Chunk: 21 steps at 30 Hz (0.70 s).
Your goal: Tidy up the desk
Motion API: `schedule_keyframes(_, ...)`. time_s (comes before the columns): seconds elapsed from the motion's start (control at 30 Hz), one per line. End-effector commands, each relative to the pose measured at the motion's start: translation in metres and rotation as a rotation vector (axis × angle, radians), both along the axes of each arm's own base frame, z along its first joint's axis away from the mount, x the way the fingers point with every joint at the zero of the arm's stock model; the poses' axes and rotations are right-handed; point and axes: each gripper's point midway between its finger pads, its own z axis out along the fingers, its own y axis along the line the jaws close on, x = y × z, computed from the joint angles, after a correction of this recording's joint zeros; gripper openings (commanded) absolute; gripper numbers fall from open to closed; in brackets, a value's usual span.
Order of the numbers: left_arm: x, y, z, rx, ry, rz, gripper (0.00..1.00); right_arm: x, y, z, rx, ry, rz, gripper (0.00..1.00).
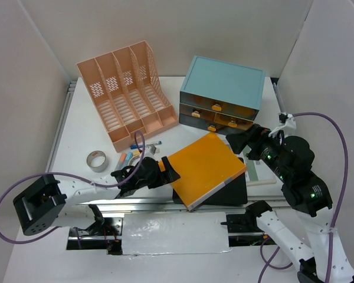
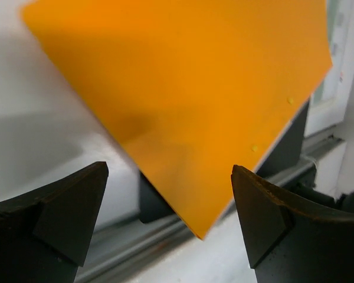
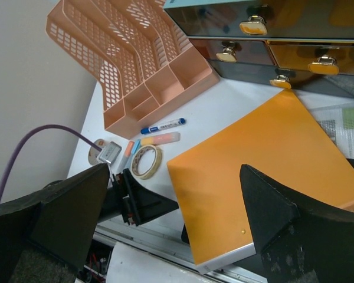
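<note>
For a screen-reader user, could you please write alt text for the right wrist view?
An orange book fills the foreground, framed by the open right gripper. Behind it on the white desk sit a pink file organizer, a drawer cabinet and a blue marker.

left arm [image 1: 88, 188] stretched low rightward, left claw [image 1: 167, 171] wide open, right arm [image 1: 301, 183] bent forward, right claw [image 1: 239, 141] wide open

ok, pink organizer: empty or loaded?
Empty. The organizer shows bare slots and front trays in the top and right wrist views; the marker lies on the desk in front.
</note>
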Motion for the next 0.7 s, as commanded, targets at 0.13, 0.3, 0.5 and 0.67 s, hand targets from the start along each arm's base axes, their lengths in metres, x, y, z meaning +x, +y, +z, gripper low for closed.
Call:
schedule_keyframes(0.13,0.018,0.012,-0.027,-0.062,0.012,0.041,0.99,-0.001,0.002,0.021,0.029,-0.082,0.015,1.00)
schedule_keyframes(0.3,0.027,0.010,-0.034,-0.137,0.001,0.028,0.95,0.001,0.007,0.018,0.039,-0.075,0.036,1.00)
schedule_keyframes(0.5,0.034,0.021,-0.052,-0.151,0.011,0.068,0.81,0.001,0.011,0.018,0.045,-0.076,0.056,1.00)
schedule_keyframes(0.67,0.035,0.027,-0.066,-0.170,0.046,0.080,0.44,0.004,0.011,0.013,0.031,-0.062,0.051,1.00)
